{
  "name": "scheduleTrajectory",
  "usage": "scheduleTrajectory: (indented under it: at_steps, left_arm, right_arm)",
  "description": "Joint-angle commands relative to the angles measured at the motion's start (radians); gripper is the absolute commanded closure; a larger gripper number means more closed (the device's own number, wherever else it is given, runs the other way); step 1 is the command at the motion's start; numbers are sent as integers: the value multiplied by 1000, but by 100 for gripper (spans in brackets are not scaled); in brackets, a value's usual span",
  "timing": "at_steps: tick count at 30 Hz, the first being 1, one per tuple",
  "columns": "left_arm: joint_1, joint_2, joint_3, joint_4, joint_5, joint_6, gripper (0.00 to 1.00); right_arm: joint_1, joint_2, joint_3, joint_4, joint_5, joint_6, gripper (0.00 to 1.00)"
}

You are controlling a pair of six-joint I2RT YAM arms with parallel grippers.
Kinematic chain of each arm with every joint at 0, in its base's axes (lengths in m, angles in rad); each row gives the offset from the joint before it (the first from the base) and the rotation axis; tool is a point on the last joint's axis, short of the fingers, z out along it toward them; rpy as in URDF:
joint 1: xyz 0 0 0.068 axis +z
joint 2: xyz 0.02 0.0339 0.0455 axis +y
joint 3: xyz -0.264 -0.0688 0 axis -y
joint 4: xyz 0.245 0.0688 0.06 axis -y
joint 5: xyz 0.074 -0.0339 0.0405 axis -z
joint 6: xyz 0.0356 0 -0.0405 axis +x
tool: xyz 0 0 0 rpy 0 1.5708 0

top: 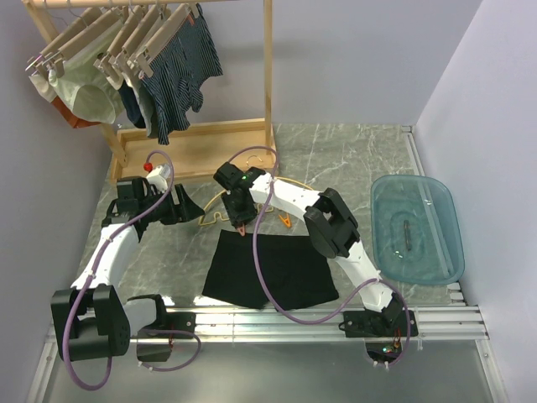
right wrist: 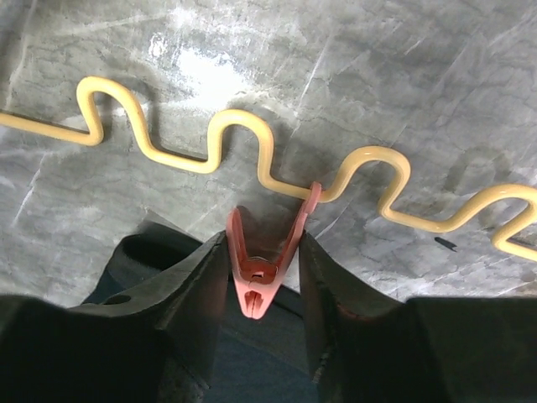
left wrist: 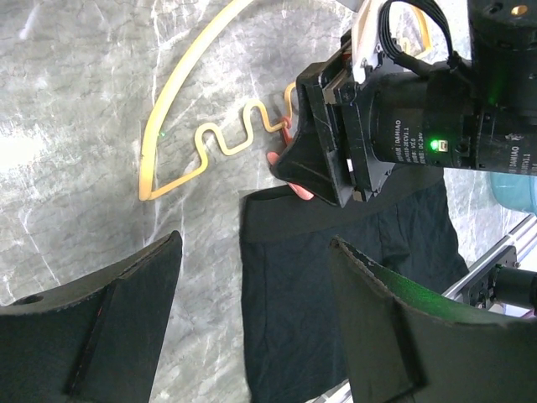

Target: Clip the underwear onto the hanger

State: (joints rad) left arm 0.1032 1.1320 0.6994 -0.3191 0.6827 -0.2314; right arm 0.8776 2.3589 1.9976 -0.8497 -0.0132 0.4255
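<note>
The underwear (top: 268, 269) lies flat on the table (top: 369, 151), low in the middle of the top view, with its waistband toward the top of the frame. Just above that band the hanger (right wrist: 238, 117) also lies flat, its wavy bar nearest the cloth and its arch beyond.

An orange-red clip (right wrist: 258, 273) joins the bar at one handle's tip, about midway along the waves in the right wrist view. Its handles point up the frame toward the hanger, its mouth down over the dark waistband. The right jaws stand either side of those handles, one against each, closing on the clip with nothing else between them. Whether the clip's mouth holds any cloth cannot be told. A second clip (top: 285, 221) lies just right of the right jaws in the top view, close above the waistband.

The left jaws hover at the left end of the hanger in the top view, spread wide and holding nothing. In the left wrist view, bare table and the underwear's edge show between them.

Farther out, a clear blue tray (top: 436, 252) sits at the right edge of the table. A wooden rack (top: 268, 67) stands at the upper left, with striped shorts (top: 180, 75) and pale green underwear (top: 88, 96) hanging from wooden hangers (top: 134, 38).
</note>
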Motion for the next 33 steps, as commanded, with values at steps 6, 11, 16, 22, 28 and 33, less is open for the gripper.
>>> scheduleTrajectory:
  at_steps: [6, 11, 16, 22, 28, 33]
  left_arm:
    - [4, 29, 8, 18, -9, -14, 24]
    - [4, 32, 3, 18, -5, -17, 24]
    - [4, 45, -20, 40, 84, -29, 27]
    - [3, 55, -49, 69, 121, -37, 32]
    - [0, 61, -63, 69, 87, -26, 35]
    - [-63, 78, -71, 81, 42, -43, 41]
  right_arm:
    - [6, 22, 26, -6, -17, 18, 71]
    - [-5, 20, 27, -5, -30, 21, 80]
    - [-35, 14, 29, 11, -91, 15, 100]
    - [-87, -12, 7, 84, -197, 47, 100]
    - [-117, -16, -3, 130, -266, 101, 100]
    - [-109, -12, 10, 110, -211, 140, 100]
